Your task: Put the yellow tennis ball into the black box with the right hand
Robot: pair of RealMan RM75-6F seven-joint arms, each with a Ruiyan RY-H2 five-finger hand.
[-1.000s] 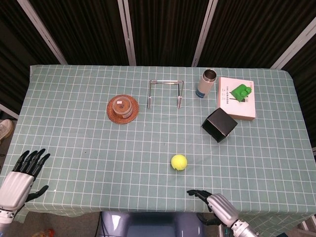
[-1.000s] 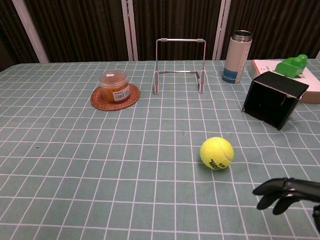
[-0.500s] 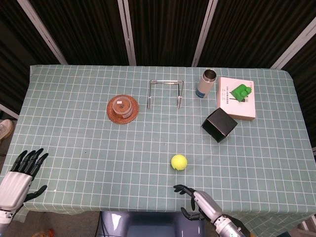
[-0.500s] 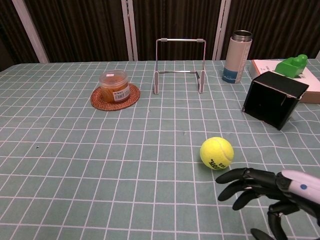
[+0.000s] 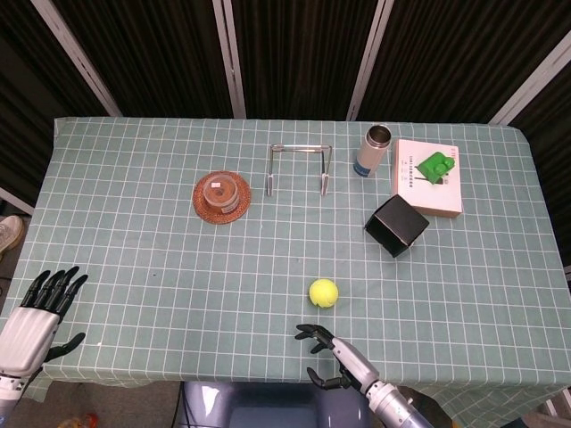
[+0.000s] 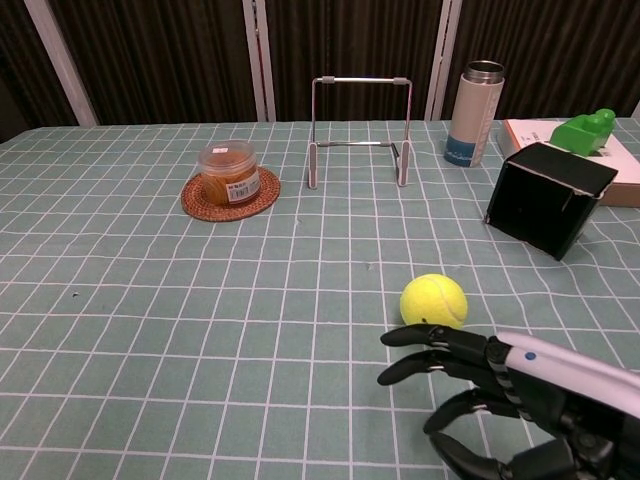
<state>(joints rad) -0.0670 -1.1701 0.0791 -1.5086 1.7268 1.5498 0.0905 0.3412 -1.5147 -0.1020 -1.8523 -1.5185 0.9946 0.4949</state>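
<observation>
Head view: one yellow tennis ball [image 5: 324, 292], one black box [image 5: 396, 226], two hands.

Both hands have black fingers and silver-white backs; the right hand [image 6: 490, 385] carries what seems a small blue dot.

You are looking at one yellow tennis ball [image 6: 433, 302], one black box [image 6: 548, 198], one steel flask [image 6: 474, 113], one metal rack [image 6: 361, 129], one jar [image 6: 228, 172] sitting on one woven coaster [image 6: 204, 204], one white box [image 5: 428, 177] carrying one green object [image 5: 437, 164], and two hands: the left hand [image 5: 40, 312] and the right hand [image 6: 470, 392].
</observation>
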